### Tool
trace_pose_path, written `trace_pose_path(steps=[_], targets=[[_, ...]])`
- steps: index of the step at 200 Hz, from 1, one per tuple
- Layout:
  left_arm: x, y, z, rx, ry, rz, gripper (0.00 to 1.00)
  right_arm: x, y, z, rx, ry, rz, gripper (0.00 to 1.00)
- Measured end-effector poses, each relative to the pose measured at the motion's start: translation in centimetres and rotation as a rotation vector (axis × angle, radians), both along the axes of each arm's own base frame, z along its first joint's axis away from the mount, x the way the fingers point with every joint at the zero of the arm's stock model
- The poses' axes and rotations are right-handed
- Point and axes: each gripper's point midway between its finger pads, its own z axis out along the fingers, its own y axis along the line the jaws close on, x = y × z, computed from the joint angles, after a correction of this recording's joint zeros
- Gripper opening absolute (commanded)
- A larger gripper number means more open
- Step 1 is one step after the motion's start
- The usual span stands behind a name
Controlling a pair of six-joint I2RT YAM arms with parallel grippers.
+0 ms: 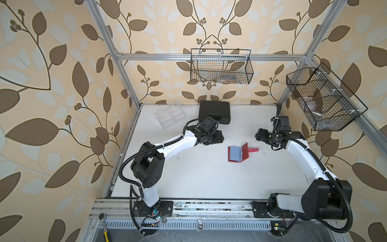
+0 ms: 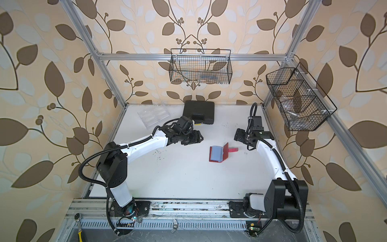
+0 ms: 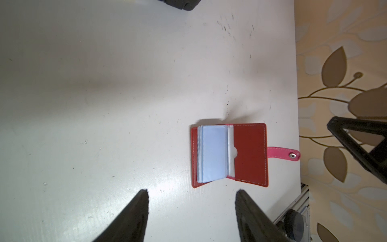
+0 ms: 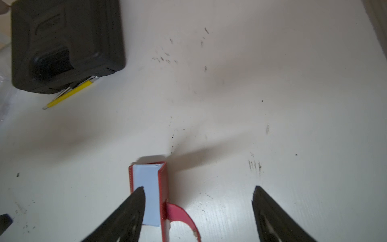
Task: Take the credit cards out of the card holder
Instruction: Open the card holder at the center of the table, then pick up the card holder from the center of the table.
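Item: card holder (image 1: 238,152), red, lying open on your worktop (image 1: 199,178) between the two arms, bluish sleeves (image 3: 213,154) facing up, one cover tilted up.
Your left fingers (image 3: 138,209): spread apart, holding nothing.
Your right fingers (image 4: 134,207): spread wide, empty, near the holder.

No legible writing in any view.
The black case (image 4: 62,46), well ahead of the right end effector (image 4: 199,187), bears a moulded emblem on its lid (too blurred to read); the open card holder (image 3: 229,155), just ahead of the left end effector (image 3: 191,190), shows plain sleeves.
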Motion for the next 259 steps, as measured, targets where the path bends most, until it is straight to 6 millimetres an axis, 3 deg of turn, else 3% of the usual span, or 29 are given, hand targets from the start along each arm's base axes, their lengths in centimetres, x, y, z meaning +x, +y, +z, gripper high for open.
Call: trace_pose_path(steps=[40,67,93,163,224,259], targets=[[0.4,0.1,0.6,-0.005,-0.01,0.004,0.68,-0.9,5.0,1.0,0.068,-0.014,0.115,0.8],[0.5,0.4,0.4,0.003,-0.003,0.009,0.68,-1.4,6.6,0.9,0.094,0.003,0.14,0.75],[0.7,0.7,0.5,0.002,-0.005,0.015,0.68,-1.9,6.8,-0.1,0.106,0.029,0.134,0.68],[0.2,1.1,1.9,-0.018,-0.029,0.015,0.68,-4.7,7.1,-5.5,0.137,0.178,0.133,0.51],[-0.4,1.6,0.5,-0.004,-0.008,0.018,0.68,-5.7,7.3,-8.8,0.153,0.237,0.134,0.41],[-0.8,1.9,0.1,-0.008,0.003,0.028,0.68,-5.8,7.5,-10.4,0.176,0.251,0.121,0.25]])
